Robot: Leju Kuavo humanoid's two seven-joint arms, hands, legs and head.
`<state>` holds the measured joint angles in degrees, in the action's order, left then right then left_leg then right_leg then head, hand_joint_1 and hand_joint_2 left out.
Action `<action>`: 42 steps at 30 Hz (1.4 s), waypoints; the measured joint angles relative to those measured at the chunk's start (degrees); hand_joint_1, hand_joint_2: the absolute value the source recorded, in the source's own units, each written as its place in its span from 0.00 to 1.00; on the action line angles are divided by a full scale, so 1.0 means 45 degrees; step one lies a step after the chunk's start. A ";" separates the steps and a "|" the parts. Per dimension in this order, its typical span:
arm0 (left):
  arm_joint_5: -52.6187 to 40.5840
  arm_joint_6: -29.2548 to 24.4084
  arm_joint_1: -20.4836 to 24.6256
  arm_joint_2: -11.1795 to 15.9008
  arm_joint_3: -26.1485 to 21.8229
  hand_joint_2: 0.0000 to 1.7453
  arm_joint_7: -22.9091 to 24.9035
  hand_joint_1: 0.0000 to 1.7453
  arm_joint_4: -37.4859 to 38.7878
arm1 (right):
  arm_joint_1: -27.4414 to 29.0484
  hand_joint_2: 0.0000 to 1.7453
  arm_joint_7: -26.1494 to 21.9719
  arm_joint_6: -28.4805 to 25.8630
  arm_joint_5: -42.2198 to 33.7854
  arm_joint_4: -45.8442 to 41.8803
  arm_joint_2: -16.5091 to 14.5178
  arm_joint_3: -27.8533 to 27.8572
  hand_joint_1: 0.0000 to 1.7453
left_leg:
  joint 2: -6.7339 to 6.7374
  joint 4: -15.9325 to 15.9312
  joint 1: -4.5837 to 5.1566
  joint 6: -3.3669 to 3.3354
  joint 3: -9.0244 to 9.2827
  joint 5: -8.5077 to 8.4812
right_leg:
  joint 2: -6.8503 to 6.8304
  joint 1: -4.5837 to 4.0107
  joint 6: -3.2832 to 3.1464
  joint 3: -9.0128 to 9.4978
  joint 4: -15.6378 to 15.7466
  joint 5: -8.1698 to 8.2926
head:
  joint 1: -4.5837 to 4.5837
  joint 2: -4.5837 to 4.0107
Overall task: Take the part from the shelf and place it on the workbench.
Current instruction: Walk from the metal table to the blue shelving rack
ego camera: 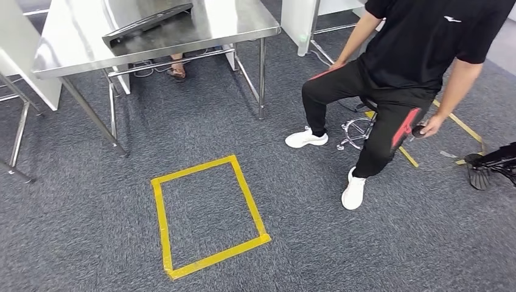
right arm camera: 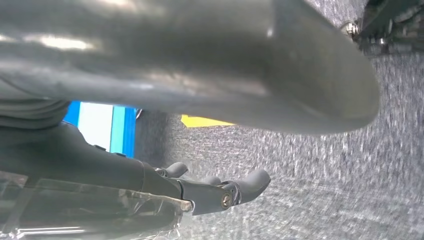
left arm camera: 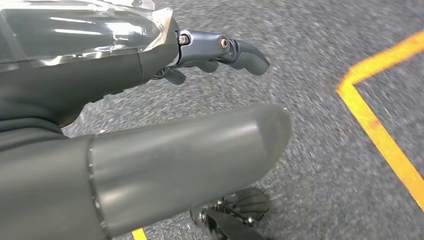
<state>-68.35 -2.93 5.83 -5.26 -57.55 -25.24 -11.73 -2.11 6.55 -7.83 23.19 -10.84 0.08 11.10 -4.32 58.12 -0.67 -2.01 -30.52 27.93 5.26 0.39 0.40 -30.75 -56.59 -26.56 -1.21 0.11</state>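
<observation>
Closest to me, my left hand [left arm camera: 165,125] hangs over the grey carpet [ego camera: 316,243] with nothing in it, the thick thumb set apart from the darker fingers [left arm camera: 240,50], which stretch out loosely; a strip of yellow tape [left arm camera: 380,130] runs along the floor beside it. My right hand [right arm camera: 210,150] is much the same, holding nothing, thumb and fingers [right arm camera: 250,182] apart above the carpet, with a blue and white panel [right arm camera: 107,127] and a scrap of yellow tape behind it. From the head view I look down on a yellow tape rectangle [ego camera: 207,216] marked on the carpet just ahead. Beyond it to the right a person [ego camera: 401,79] in a black shirt and black trousers with a red stripe sits on a stool [ego camera: 359,131], white shoes [ego camera: 307,139] on the floor, one hand low beside a thigh holding something small and dark that I cannot make out. A dark mechanical foot [ego camera: 487,167] sits at the right edge. Further off to the left stands a steel bench [ego camera: 79,42], and on its top lies a dark, flat, ribbed part [ego camera: 146,23]; under the bench I can see someone's foot in a sandal [ego camera: 176,72]
</observation>
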 joint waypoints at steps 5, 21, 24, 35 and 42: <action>-0.0063 -0.0002 -0.0020 -0.0092 0.0113 0.00 -0.0055 0.00 0.0008 | 0.0053 0.00 0.0097 -0.0017 -0.0113 0.0008 0.0018 0.0058 0.00 | 0.0500 -0.0569 0.0019 -0.0116 0.0172 -0.0206 | -0.0172 -0.0010 0.0242 -0.0519 -0.0372 -0.0083 | -0.0008 0.0000; -0.0789 0.0237 -0.0173 -0.0300 0.0765 0.00 0.0328 0.00 0.0053 | 0.0193 0.00 0.0511 -0.0033 -0.0199 0.0028 0.0097 0.0374 0.00 | 0.1806 0.0319 -0.0078 0.0619 0.0062 0.0708 | -0.1377 0.0370 0.0217 -0.0027 0.0012 -0.0049 | -0.0013 0.0000; -0.0789 0.0216 -0.0292 -0.0279 0.0821 0.00 0.0333 0.00 0.0103 | 0.0179 0.00 0.0467 -0.0033 -0.0199 0.0030 0.0063 0.0386 0.00 | 0.1058 0.2664 -0.0103 0.0640 -0.0981 0.1928 | -0.0949 0.0279 0.0053 -0.0117 0.0002 0.0033 | 0.0006 0.0000; -0.0818 0.0146 -0.0183 -0.0300 0.0927 0.00 0.0554 0.00 0.0129 | 0.0160 0.00 0.0517 -0.0128 -0.0330 0.0073 -0.0104 0.0610 0.00 | 0.0388 -0.0358 -0.0016 0.0012 0.0243 0.0079 | 0.0203 0.0148 0.0471 -0.0560 -0.0267 0.0113 | -0.0014 0.0000; -0.0699 0.0158 -0.0237 -0.0318 0.0927 0.00 0.0810 0.00 0.0134 | 0.0145 0.00 0.0438 -0.0177 0.0084 0.0078 -0.0181 0.0608 0.00 | 0.1726 -0.0468 0.0020 -0.0167 0.0163 -0.0023 | -0.1123 0.0172 0.0618 -0.1812 -0.3246 -0.1143 | -0.0112 0.0000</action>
<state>-71.49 -2.22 4.76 -6.69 -53.38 -21.60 -11.13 -1.46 8.52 -8.63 23.57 -10.49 -0.74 13.84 3.45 56.01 -0.58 -2.76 -29.79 27.83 0.21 1.16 3.18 -38.90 -71.20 -31.70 -1.72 0.11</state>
